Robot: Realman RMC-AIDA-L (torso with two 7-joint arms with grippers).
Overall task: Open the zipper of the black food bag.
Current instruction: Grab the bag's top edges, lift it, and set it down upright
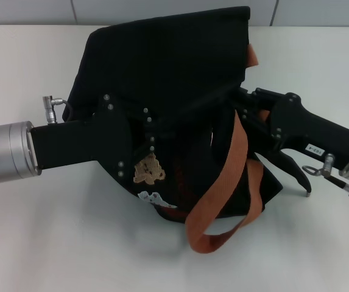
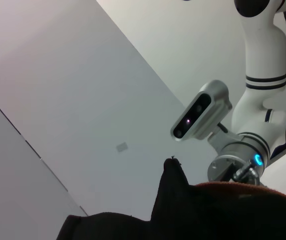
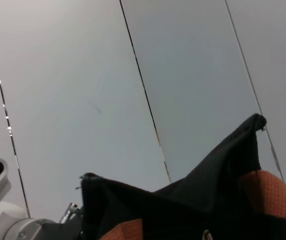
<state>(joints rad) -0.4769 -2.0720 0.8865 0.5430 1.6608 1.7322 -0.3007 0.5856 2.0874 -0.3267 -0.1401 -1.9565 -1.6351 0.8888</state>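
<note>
No brand name can be read on the black food bag. Its near side carries a small tan bear patch and, just below it, a white patch whose marks are too small to make out. A small white sticker on the right arm's housing bears dark characters that cannot be read.

The bag sits in the middle of the white desk, slumped, with its top fabric folded toward the far side. One brown webbing handle hangs down its right front, looping onto the desk surface. The zipper itself cannot be picked out in the head view; in the right wrist view a small silvery bit shows at the lower edge between black folds, possibly the pull tab, but this cannot be confirmed.

The left end effector comes in from the left and lies against the bag's front, just above the bear patch. Its black body merges with the black fabric, but its fingers are nearly closed. The right end effector comes in from the right and presses into the bag's upper right side beside the handle. Its tips are buried in the folds, and its opening cannot be told.

The left wrist view shows a peak of black fabric and the right arm's wrist camera beyond it, against pale wall panels.
</note>
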